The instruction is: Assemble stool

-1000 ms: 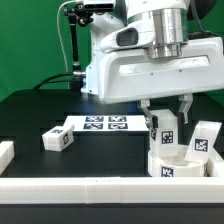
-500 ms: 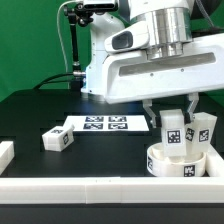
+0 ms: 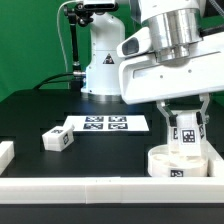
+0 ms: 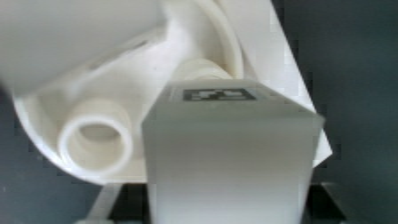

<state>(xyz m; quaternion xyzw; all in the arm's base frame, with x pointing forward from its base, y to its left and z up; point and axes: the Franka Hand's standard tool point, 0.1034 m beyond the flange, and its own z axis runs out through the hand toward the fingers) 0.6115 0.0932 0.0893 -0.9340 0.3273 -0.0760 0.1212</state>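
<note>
Currently in your gripper (image 3: 186, 122): the held leg (image 3: 186, 137) of the stool. It's upright with its tag facing the exterior camera. There's a finger on each side of it, so yeah, you're grasping it.
Held leg vs seat: it hangs right over the seat (image 3: 180, 164), down around 4 o'clock in the exterior view. Its lower end dips to about the level of the seat's top. You can't really tell from here if the two are touching.
Wrist view: the held leg (image 4: 228, 150) fills most of the foreground, with a small tag on its side face. The seat (image 4: 71, 95) curves around behind it, and you can see a round hole (image 4: 98, 137) in it.
Loose leg (image 3: 58, 140): lying on its side on the black table (image 3: 30, 115) at roughly 9 o'clock, well away from the seat.
Marker board (image 3: 105, 124): flat near the middle of the table, just beside the loose leg at its 2 o'clock.
Front rail (image 3: 90, 190): a white strip running along the 6 o'clock edge.
Arm (image 3: 165, 70): the big white body takes up 1 to 3 o'clock, above the seat.
</note>
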